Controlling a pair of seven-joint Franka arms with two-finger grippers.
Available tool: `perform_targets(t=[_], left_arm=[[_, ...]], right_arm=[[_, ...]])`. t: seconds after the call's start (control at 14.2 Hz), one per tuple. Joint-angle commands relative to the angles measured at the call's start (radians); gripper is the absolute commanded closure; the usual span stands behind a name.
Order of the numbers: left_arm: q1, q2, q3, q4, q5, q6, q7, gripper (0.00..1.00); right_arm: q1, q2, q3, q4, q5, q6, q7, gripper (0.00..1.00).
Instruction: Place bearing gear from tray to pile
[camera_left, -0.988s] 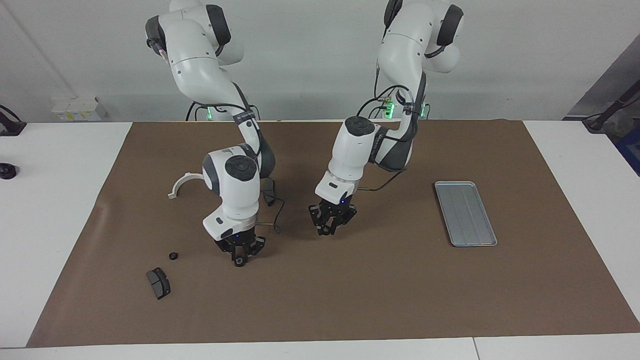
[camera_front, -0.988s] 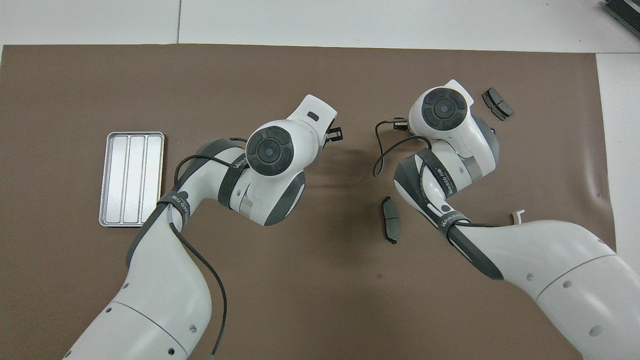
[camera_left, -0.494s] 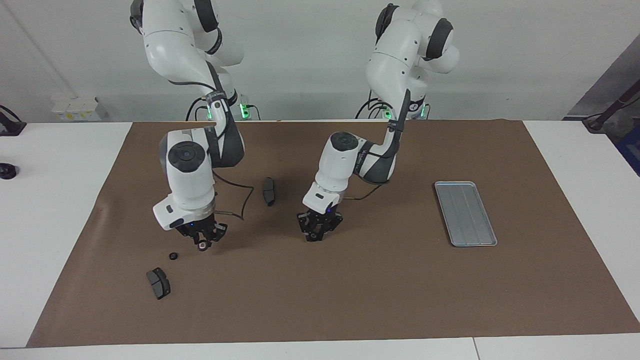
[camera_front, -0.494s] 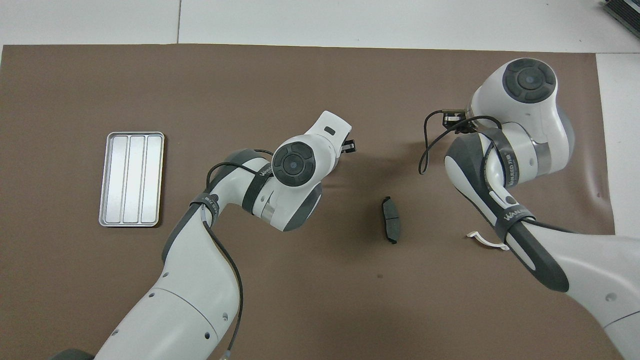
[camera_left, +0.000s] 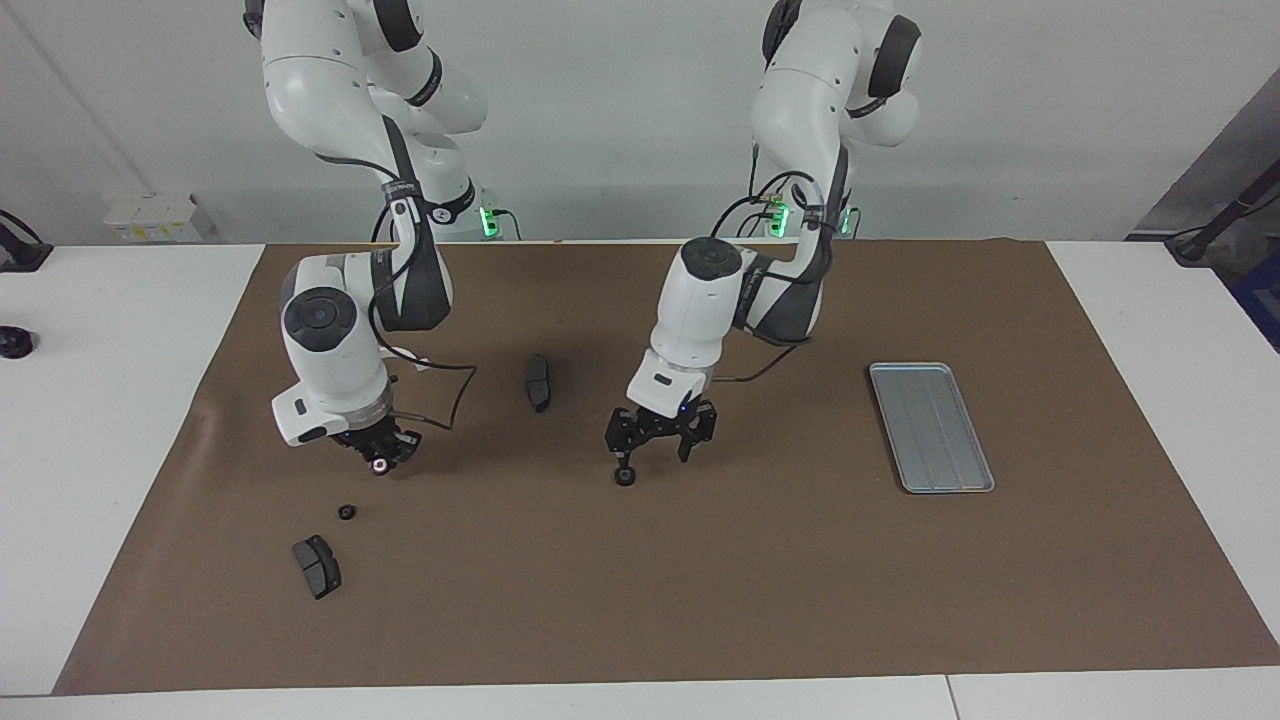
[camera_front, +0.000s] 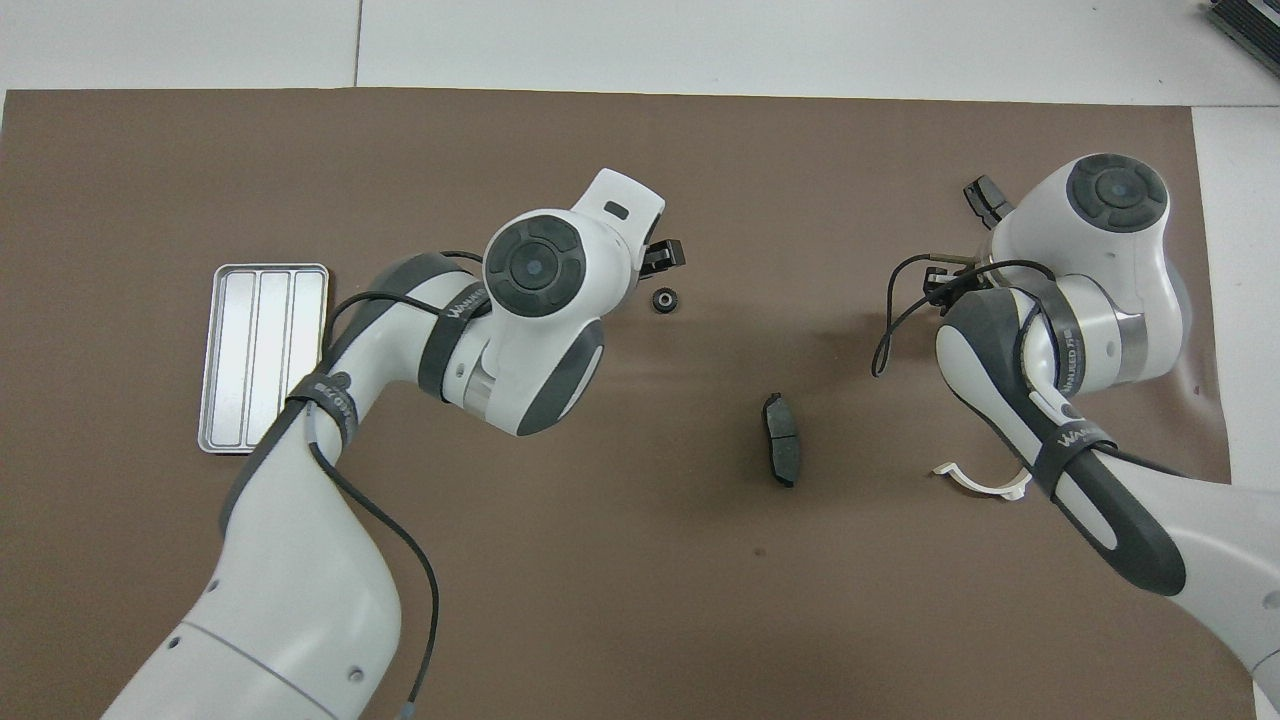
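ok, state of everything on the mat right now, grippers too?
tray: empty, flat on the mat, toward the left arm's end.
left gripper: open, over the mat's middle.
gear: loose on the mat, under the left gripper.
right gripper: shut on a second gear, over the pile.
third gear: lying loose in the pile.
brake pads: lying flat.
white bracket: on the mat, partly hidden.

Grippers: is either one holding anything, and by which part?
The right gripper is shut on a small black gear; by which part cannot be told. The left gripper is open and empty, a second gear on the mat under it.
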Motion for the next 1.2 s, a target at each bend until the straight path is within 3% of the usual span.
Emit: perform_targets(t=[0.0,0.14,0.35,0.56,0.85,1.13], left_arm=[[0.108,-0.169,-0.007,-0.091,-0.009,-0.142,0.173,0.00],[0.203,-0.224,-0.008,-0.096,-0.013,-0.258,0.343,0.00],[0.355,-0.267,-0.010,-0.125,-0.020,-0.332,0.598,0.00],[0.480,-0.304,-0.008,-0.143,-0.020,-0.384,0.811,0.00],[0.552,-0.373,-0.003,-0.142,-0.010,-0.429,0.947,0.00],[0.529,-0.466,-0.017,-0.130,0.061,-0.548,0.941,0.00]], right_arm=[[-0.010,-0.061,0.016,-0.078,0.031,0.011,0.050,0.91],[-0.001,-0.064,0.016,-0.083,0.032,0.005,0.083,0.77],[0.002,-0.064,0.018,-0.086,0.032,0.007,0.107,0.35],[0.024,-0.064,0.019,-0.085,0.032,0.007,0.134,0.22],[0.032,-0.055,0.045,-0.011,0.063,0.042,0.139,0.23],[0.119,-0.016,0.082,0.023,0.068,0.293,0.128,0.26]])
